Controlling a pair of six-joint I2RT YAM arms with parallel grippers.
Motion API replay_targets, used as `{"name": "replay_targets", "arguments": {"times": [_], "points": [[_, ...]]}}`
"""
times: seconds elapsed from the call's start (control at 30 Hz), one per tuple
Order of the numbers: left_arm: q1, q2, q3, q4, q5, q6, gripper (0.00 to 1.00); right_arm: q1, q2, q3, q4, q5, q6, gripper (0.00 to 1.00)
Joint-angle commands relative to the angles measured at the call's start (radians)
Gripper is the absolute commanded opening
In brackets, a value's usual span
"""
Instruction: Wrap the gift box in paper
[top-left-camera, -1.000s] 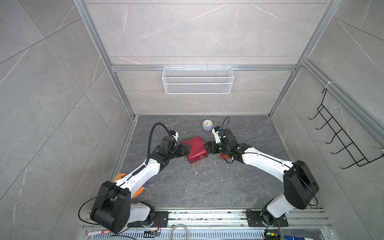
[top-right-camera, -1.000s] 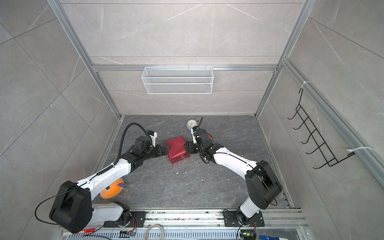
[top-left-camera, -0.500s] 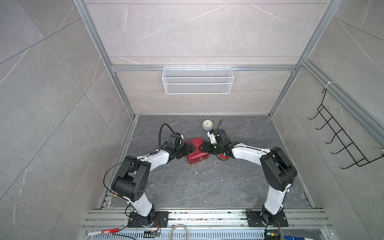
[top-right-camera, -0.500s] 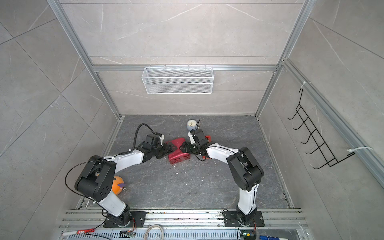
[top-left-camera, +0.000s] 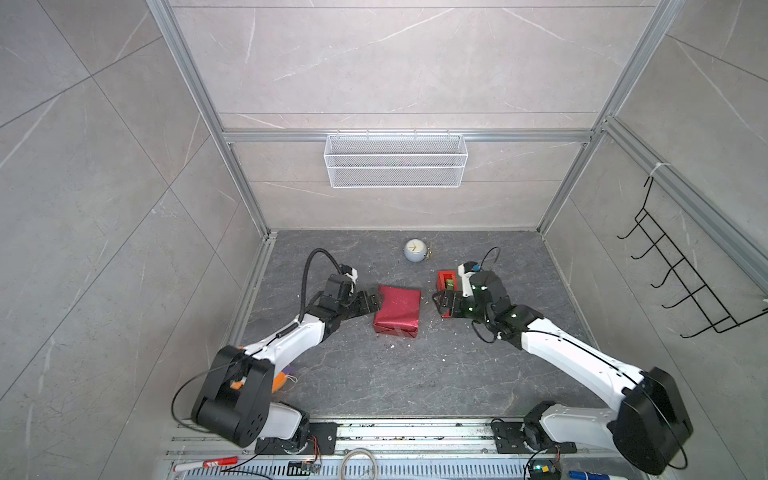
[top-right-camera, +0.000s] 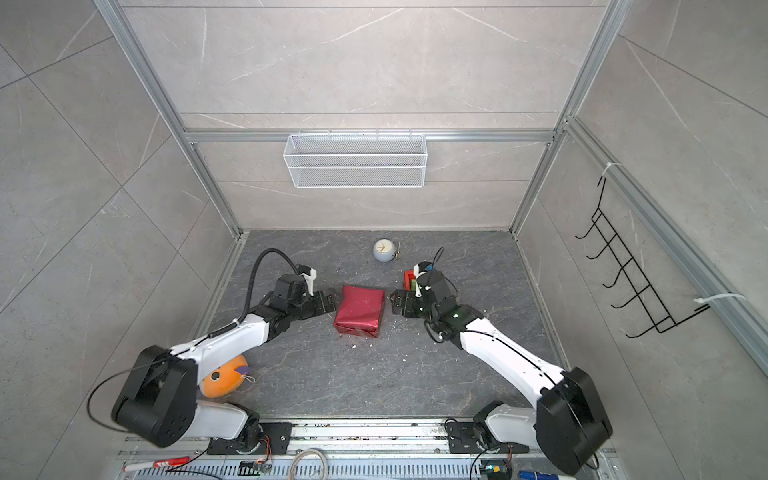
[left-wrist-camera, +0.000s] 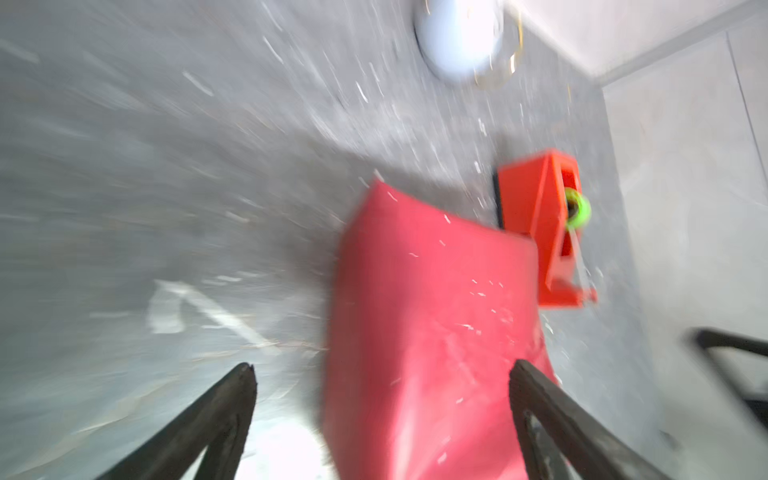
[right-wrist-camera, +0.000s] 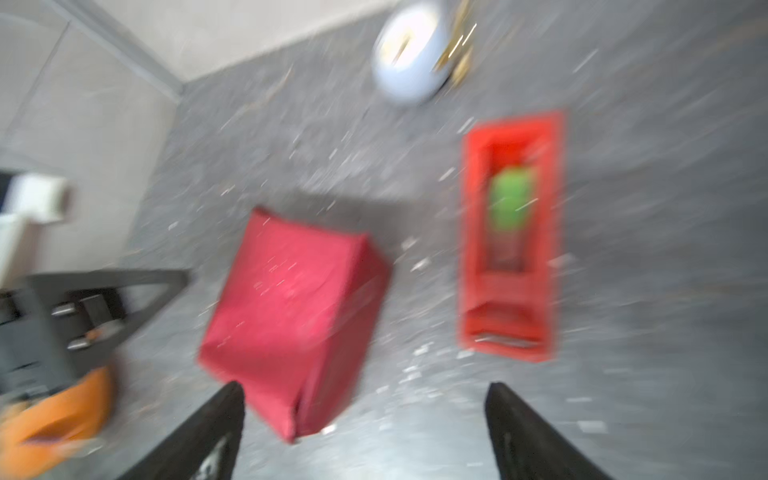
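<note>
The paper (top-left-camera: 397, 309) (top-right-camera: 359, 309) is a dark red sheet folded into a squarish parcel lying on the grey floor. The gift box is hidden inside it. In both top views my left gripper (top-left-camera: 374, 304) (top-right-camera: 330, 304) stands open right at the parcel's left side. My right gripper (top-left-camera: 437, 305) (top-right-camera: 394, 305) is open a short gap off its right side. In the blurred left wrist view the paper (left-wrist-camera: 428, 324) reaches between the spread fingers of the left gripper (left-wrist-camera: 383, 367). In the right wrist view a corner of the paper (right-wrist-camera: 291, 307) lies beside one finger of the right gripper (right-wrist-camera: 365, 386).
A red tape dispenser (top-left-camera: 448, 282) (right-wrist-camera: 511, 249) with a green roll stands just behind the right gripper. A small round clock (top-left-camera: 415, 250) sits near the back wall. An orange ball (top-right-camera: 222, 380) lies under the left arm. White specks litter the floor.
The right gripper has opened wider and come off the parcel's side, while the left gripper is still open right at its left side. The right gripper has drawn back to the right, and the parcel now lies flat between them.
</note>
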Motion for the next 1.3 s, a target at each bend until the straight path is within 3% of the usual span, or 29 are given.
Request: {"name": "replay_targets", "arguments": {"times": [0.0, 0.17, 0.3, 0.43, 0.53, 0.63, 0.7, 0.83, 0.9, 0.97, 1.0, 1.07, 1.27], "points": [[0.033, -0.125, -0.062, 0.011, -0.273, 0.141, 0.99, -0.043, -0.050, -0.022, -0.129, 0.295, -0.120, 0.99], [0.081, -0.212, -0.161, 0.107, -0.530, 0.294, 1.00, -0.132, -0.052, -0.075, -0.039, 0.518, -0.170, 0.99], [0.142, -0.189, -0.215, 0.198, -0.648, 0.364, 1.00, -0.197, 0.024, -0.167, 0.169, 0.556, -0.248, 1.00], [0.207, -0.155, -0.217, 0.241, -0.580, 0.440, 1.00, -0.226, 0.110, -0.260, 0.407, 0.522, -0.337, 1.00], [0.248, -0.114, -0.309, 0.440, -0.507, 0.526, 1.00, -0.251, 0.140, -0.333, 0.573, 0.459, -0.380, 1.00], [0.330, -0.019, -0.390, 0.679, -0.399, 0.530, 0.99, -0.285, 0.167, -0.379, 0.690, 0.401, -0.404, 1.00], [0.354, -0.013, -0.355, 0.609, -0.357, 0.532, 0.99, -0.303, 0.164, -0.401, 0.744, 0.372, -0.422, 1.00], [0.401, 0.115, -0.420, 0.862, -0.298, 0.546, 0.99, -0.363, 0.152, -0.460, 0.869, 0.273, -0.448, 1.00], [0.417, 0.213, -0.437, 1.023, -0.285, 0.553, 0.99, -0.399, 0.196, -0.518, 1.020, 0.220, -0.438, 1.00], [0.426, 0.165, -0.383, 0.830, -0.233, 0.538, 0.99, -0.422, 0.272, -0.549, 1.142, 0.152, -0.442, 0.99], [0.428, 0.185, -0.377, 0.853, -0.218, 0.551, 0.99, -0.422, 0.305, -0.547, 1.197, 0.153, -0.452, 1.00], [0.436, 0.176, -0.358, 0.801, -0.193, 0.551, 0.99, -0.421, 0.283, -0.513, 1.092, 0.141, -0.459, 1.00], [0.435, 0.176, -0.364, 0.816, -0.206, 0.551, 1.00, -0.418, 0.295, -0.515, 1.115, 0.138, -0.467, 0.99]]}}
